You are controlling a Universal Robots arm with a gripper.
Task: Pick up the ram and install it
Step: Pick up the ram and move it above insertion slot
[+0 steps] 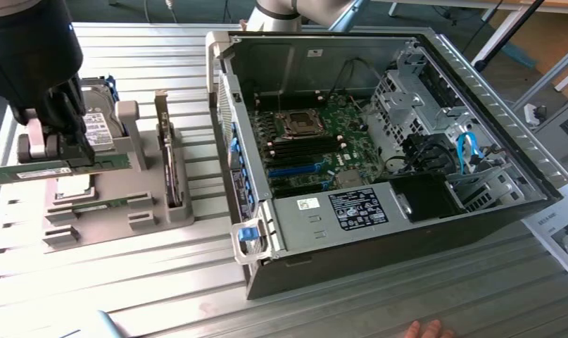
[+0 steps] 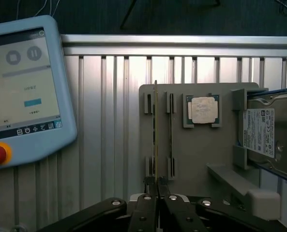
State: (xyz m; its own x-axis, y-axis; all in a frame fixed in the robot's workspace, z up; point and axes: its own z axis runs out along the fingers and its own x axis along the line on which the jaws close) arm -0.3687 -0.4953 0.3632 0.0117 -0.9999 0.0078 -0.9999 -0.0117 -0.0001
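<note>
The ram (image 1: 96, 165) is a long green stick that my gripper (image 1: 56, 158) is shut on, at the exterior view's left. It hangs level well above the grey parts holder (image 1: 162, 215). In the wrist view the ram (image 2: 156, 130) shows edge-on as a thin line running out from between my shut fingertips (image 2: 156, 186), over an outer slot of the holder (image 2: 191, 159). A second green stick (image 2: 171, 128) stands in the neighbouring slot. The open computer case (image 1: 471, 84) lies at the exterior view's right, with its motherboard (image 1: 312, 144) and dark memory slots exposed.
On the holder sit a square silver processor (image 2: 203, 110) and a boxy hard drive (image 2: 269, 135). A teach pendant (image 2: 22, 87) lies on the ribbed metal table (image 2: 104, 121) beside the holder. A person's fingertips (image 1: 424, 329) show at the table's near edge.
</note>
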